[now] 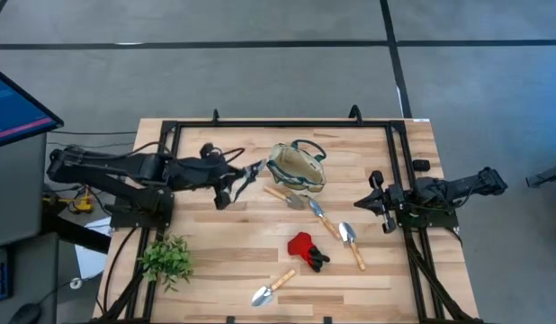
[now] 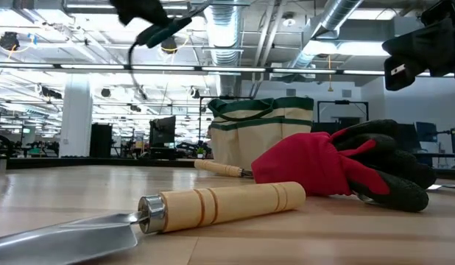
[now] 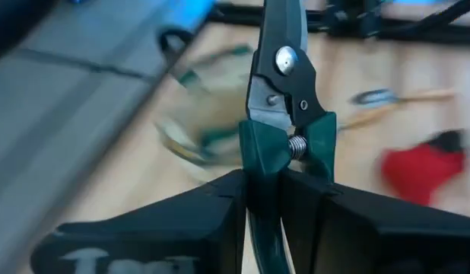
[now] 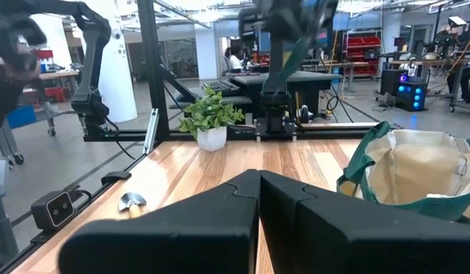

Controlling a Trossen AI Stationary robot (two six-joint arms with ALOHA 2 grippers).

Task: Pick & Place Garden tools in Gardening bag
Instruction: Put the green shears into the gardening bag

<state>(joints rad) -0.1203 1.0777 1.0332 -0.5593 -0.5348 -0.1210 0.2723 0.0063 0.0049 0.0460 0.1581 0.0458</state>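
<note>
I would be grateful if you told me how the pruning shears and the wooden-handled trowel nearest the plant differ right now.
The dark green-handled pruning shears are clamped in the left end effector, in the air beside the beige fabric bag. The silver trowel with the light wooden handle lies flat on the table, untouched. The shears have green grips; the trowel's is bare wood. Both are outside the bag.

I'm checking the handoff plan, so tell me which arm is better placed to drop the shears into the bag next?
Left. Its tool is shut on the pruning shears, raised just beside the gardening bag. The right tool waits shut at the table's right side, holding nothing.
</note>
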